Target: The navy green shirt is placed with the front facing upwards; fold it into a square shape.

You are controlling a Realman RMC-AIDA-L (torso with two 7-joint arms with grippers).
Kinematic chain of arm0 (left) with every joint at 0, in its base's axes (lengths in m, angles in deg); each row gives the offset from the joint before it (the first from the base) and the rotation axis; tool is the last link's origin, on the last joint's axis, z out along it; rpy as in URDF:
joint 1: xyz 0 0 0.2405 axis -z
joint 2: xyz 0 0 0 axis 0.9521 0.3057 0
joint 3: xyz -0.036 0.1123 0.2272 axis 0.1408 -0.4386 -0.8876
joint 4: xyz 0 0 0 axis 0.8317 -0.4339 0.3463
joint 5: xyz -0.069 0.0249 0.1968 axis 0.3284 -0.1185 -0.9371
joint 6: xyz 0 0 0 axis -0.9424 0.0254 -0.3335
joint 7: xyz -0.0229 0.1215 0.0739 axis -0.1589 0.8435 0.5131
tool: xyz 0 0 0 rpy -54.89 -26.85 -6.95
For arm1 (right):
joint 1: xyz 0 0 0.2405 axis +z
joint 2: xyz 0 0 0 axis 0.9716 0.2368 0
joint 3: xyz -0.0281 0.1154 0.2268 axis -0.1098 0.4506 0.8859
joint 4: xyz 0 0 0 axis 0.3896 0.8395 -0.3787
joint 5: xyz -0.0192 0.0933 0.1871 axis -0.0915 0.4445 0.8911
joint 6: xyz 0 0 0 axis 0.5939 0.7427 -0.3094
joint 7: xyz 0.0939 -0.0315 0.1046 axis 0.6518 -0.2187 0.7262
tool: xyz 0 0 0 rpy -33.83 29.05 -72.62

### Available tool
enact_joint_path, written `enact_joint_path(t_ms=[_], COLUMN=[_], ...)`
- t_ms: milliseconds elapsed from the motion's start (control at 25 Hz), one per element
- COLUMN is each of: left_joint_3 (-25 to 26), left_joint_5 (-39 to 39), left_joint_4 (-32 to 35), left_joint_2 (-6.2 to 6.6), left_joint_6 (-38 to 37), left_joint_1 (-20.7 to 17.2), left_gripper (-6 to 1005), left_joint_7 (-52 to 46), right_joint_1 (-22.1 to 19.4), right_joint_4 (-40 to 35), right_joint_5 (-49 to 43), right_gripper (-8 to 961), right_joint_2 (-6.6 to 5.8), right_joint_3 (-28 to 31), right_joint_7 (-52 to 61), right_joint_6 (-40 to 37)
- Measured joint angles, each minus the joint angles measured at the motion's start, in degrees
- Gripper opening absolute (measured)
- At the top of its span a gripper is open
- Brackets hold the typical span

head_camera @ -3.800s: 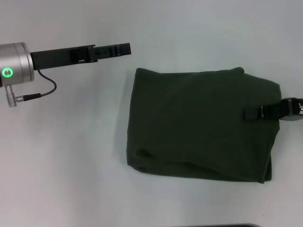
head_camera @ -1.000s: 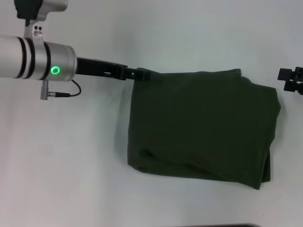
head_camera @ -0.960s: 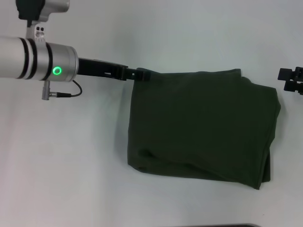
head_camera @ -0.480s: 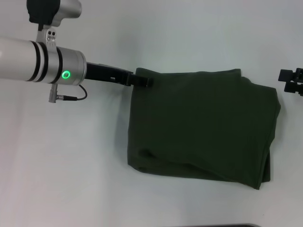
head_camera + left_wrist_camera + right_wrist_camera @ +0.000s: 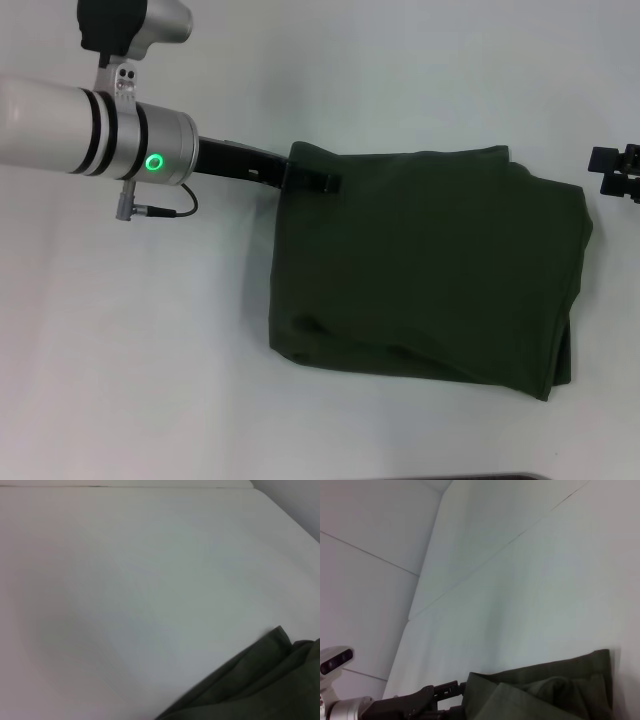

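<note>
Over the last second the left end effector (image 5: 312, 181) has been pushed onto the far-left corner of the navy green shirt (image 5: 425, 265); its opening cannot be told. A corner grasp seems intended. The right end effector (image 5: 612, 171) is parked beside the far-right edge, opening unclear. One folded shirt lies on one white worktop (image 5: 150, 350); two arms are counted.

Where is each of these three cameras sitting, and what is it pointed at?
Head view: on the robot's head, looking down at the folded navy green shirt; left hand on its far-left corner, right hand apart.
Left wrist view: on the left arm, facing table and shirt edge; no own body.
Right wrist view: on the right arm, across the shirt toward the left arm.
All share the shirt.
</note>
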Motion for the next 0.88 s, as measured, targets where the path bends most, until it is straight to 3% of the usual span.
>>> enact_joint_path(t_ms=[520,880], left_joint_3=[-0.07,-2.80], left_joint_5=[-0.12,-0.37], left_joint_4=[0.04,-0.24], left_joint_2=[-0.09,0.05], left_joint_6=[0.58,0.91], left_joint_1=[0.29,0.30], left_gripper=[933,820], left_joint_7=[0.00,-0.10], right_joint_1=[0.22,0.27], right_joint_4=[-0.08,-0.08], right_joint_5=[0.00,0.04], right_gripper=[858,857], right_joint_2=[-0.09,-0.09], right_joint_3=[0.00,0.00], right_joint_7=[0.00,0.03], right_joint_6=[0.01,0.01])
